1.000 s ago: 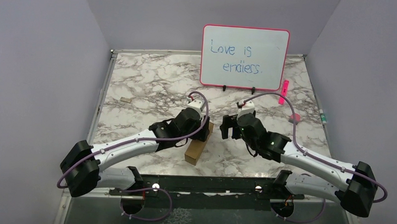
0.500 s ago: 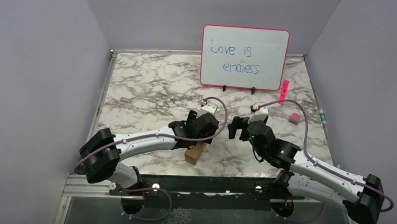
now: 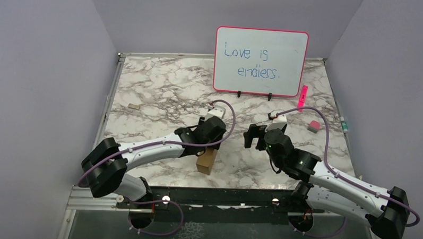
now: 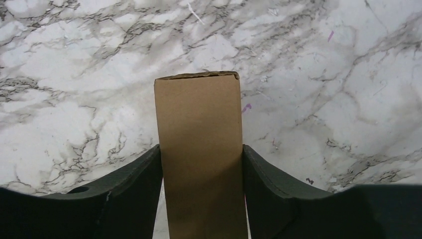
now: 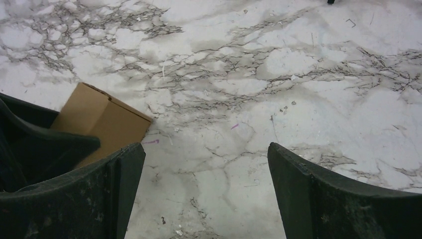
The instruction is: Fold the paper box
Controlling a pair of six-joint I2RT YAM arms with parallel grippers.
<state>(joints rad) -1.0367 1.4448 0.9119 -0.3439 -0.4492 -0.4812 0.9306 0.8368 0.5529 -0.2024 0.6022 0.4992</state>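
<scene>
Whiteboard (image 3: 261, 61) w/ blue writing, pink marker (image 3: 303, 93), pink block (image 3: 314, 125), cardboard scrap (image 3: 134, 106), marble table (image 3: 162, 91)

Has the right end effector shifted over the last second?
Yes. The right end effector has drifted slightly right, away from the paper box. It was below the left foot of the whiteboard and is now between its feet.

Bare table (image 3: 157, 91) toward the far-left corner; whiteboard (image 3: 261, 61) blocks the far edge, paper box (image 3: 205, 163) obstructs mid near edge.
</scene>
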